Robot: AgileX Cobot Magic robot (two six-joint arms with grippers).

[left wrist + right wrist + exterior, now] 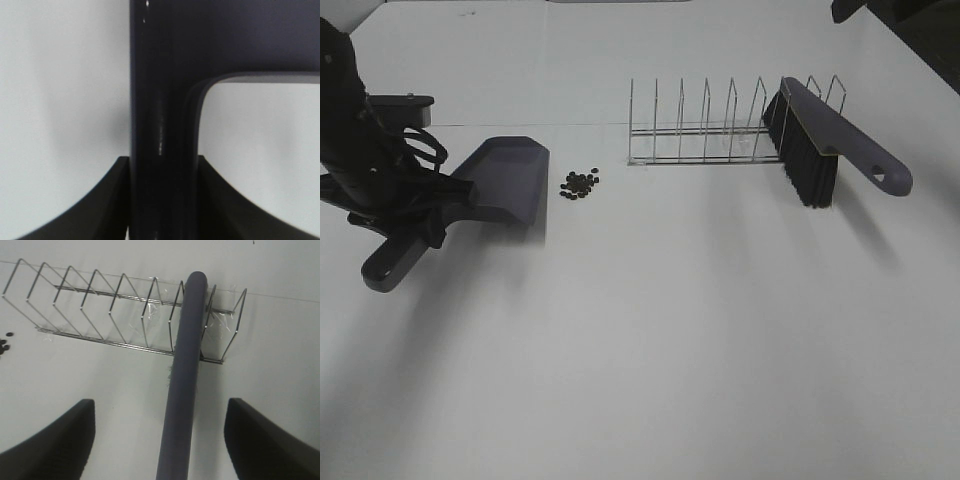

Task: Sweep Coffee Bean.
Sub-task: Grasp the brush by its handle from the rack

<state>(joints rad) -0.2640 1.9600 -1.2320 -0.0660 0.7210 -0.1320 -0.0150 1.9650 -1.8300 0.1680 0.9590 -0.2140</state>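
Note:
The coffee bean cluster lies on the white table just right of the grey dustpan, whose mouth faces it. My left gripper is shut on the dustpan's handle, with a finger pressed on each side. A grey brush with black bristles leans in the right end of the wire rack. In the right wrist view my right gripper stands open, its fingers wide on either side of the brush handle and clear of it. A few beans show at that view's edge.
The wire rack is taped to the table behind the beans and to their right. A dark part of the right arm shows at the top right edge. White tabletop fills the front.

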